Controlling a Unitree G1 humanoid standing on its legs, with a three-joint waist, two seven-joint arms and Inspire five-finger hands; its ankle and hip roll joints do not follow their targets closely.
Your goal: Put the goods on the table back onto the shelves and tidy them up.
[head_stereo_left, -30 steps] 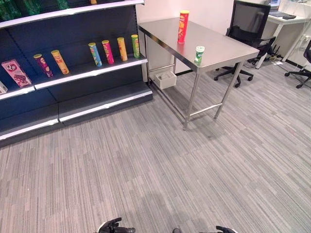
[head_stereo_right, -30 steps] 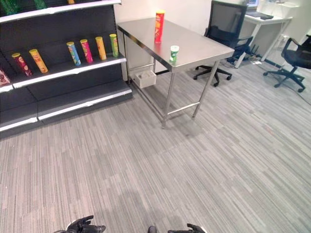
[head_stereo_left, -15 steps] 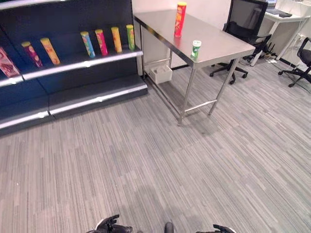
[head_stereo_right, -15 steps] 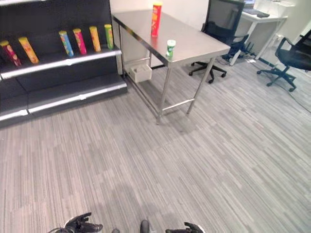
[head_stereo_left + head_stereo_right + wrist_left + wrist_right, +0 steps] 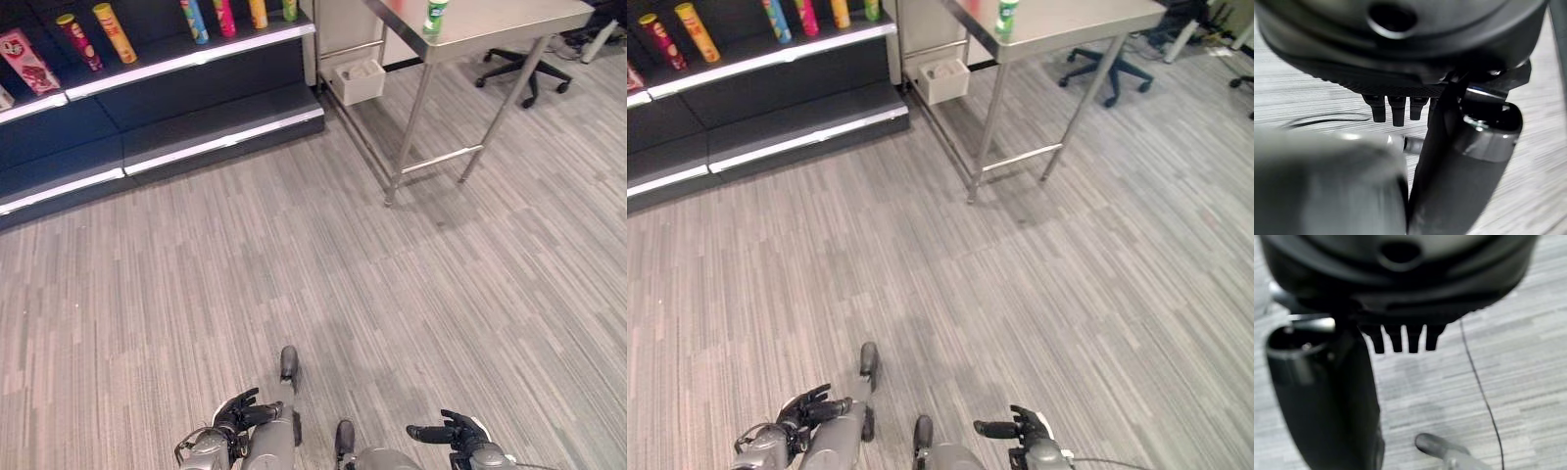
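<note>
A short green can (image 5: 434,16) stands near the front edge of the steel table (image 5: 509,18) at the far right. Several tall snack tubes, among them an orange one (image 5: 114,31) and a blue one (image 5: 194,20), lean on the dark shelf's white-edged board (image 5: 176,61), with a pink box (image 5: 27,61) at its left end. My left hand (image 5: 238,411) and right hand (image 5: 453,431) hang low over the carpet, far from table and shelf. Both are open and hold nothing; their fingers (image 5: 1393,107) (image 5: 1400,340) point straight at the floor.
A white box (image 5: 359,80) sits on the table's lower frame beside the shelf. A black office chair's base (image 5: 519,67) stands behind the table's legs (image 5: 407,137). A low shelf step (image 5: 225,132) juts out. Grey carpet stretches between me and the furniture.
The camera has tipped down, so shelf and table have slid to the top edge and the tall red can has left the picture. Both hands show more fully now. No goods have moved.
</note>
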